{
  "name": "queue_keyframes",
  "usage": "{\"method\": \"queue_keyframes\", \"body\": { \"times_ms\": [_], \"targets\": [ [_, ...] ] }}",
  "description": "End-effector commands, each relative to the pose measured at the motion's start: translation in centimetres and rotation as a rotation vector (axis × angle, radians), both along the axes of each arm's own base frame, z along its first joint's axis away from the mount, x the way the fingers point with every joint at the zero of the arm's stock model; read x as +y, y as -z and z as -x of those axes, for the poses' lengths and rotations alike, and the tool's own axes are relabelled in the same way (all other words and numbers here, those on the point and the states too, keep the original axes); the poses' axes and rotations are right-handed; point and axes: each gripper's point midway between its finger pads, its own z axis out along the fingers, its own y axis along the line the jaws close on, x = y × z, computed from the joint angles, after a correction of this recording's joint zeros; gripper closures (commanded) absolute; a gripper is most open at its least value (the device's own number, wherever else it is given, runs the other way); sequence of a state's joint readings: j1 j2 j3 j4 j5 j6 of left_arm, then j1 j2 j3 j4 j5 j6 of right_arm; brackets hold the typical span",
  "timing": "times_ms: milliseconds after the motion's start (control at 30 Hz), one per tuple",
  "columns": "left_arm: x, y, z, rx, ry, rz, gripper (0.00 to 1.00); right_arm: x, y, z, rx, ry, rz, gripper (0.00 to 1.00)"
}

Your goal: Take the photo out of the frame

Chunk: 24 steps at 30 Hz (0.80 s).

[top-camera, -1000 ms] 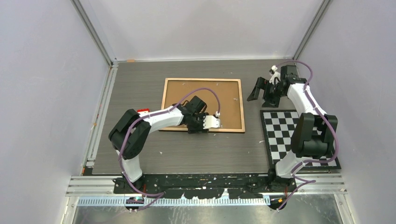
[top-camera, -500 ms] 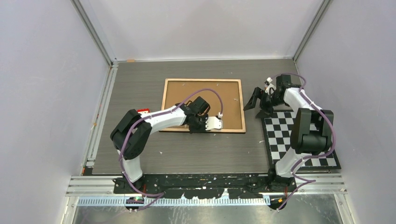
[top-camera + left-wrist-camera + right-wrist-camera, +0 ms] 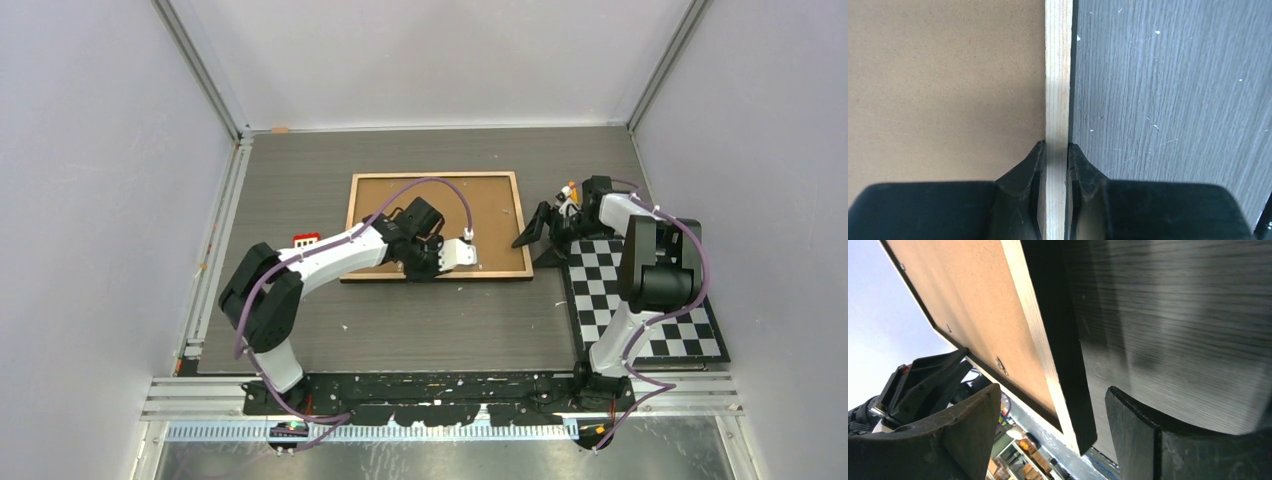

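Because the frame is face down, its near side raised off the table, with its brown backing board uppermost, we cannot see the photo, which we judge to be shut in beneath that board. We have the left gripper clamped on the near wooden rail, lifting that side of the frame. The right gripper hangs just beside the right edge, jaws apart and holding nothing, seemingly ready for a second hold.

No legible text, label, brand or number was readable in any view, none on the frame back, none on the checkerboard.
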<state>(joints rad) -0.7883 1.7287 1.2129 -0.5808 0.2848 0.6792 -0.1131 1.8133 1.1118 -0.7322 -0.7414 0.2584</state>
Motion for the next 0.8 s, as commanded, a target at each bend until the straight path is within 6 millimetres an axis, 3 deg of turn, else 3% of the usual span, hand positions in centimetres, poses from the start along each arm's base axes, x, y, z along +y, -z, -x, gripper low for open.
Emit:
{"method": "queue_keyframes", "body": {
  "times_ms": [0,167,233,300,400,467,533,600,767],
  "targets": [
    [-2.2,-6.6,-1.1,-0.106,0.014,0.194,1.0,2.1,-1.5,-0.2,0.01,0.006,-0.143,0.22],
    [-2.1,-7.3,-1.5,-0.136,0.001,0.21,1.0,3.4,-2.5,-0.2,0.034,0.01,-0.238,0.34],
    [-2.0,-7.7,-2.0,-0.163,-0.026,0.21,1.0,3.7,-2.8,-0.1,0.053,0.022,-0.271,0.45],
    [-1.7,-8.0,-2.6,-0.2,-0.052,0.208,1.0,3.9,-3.1,-0.1,0.072,0.037,-0.29,0.63],
    [-1.1,-8.7,-3.1,-0.257,-0.073,0.213,0.82,4.2,-3.7,-0.2,0.107,0.06,-0.327,0.89],
    [-0.5,-9.0,-2.9,-0.284,-0.068,0.207,0.61,4.2,-4.1,-0.1,0.112,0.062,-0.328,0.99],
    [0.2,-9.2,-2.5,-0.336,-0.048,0.195,0.4,4.2,-4.5,0.0,0.119,0.063,-0.332,1.0],
    [0.9,-8.9,-2.0,-0.406,-0.009,0.173,0.26,4.3,-4.8,0.0,0.123,0.066,-0.342,0.99],
    [1.4,-7.6,-0.8,-0.582,0.087,0.086,0.11,4.5,-5.4,0.1,0.144,0.08,-0.361,0.99]
  ]
}}
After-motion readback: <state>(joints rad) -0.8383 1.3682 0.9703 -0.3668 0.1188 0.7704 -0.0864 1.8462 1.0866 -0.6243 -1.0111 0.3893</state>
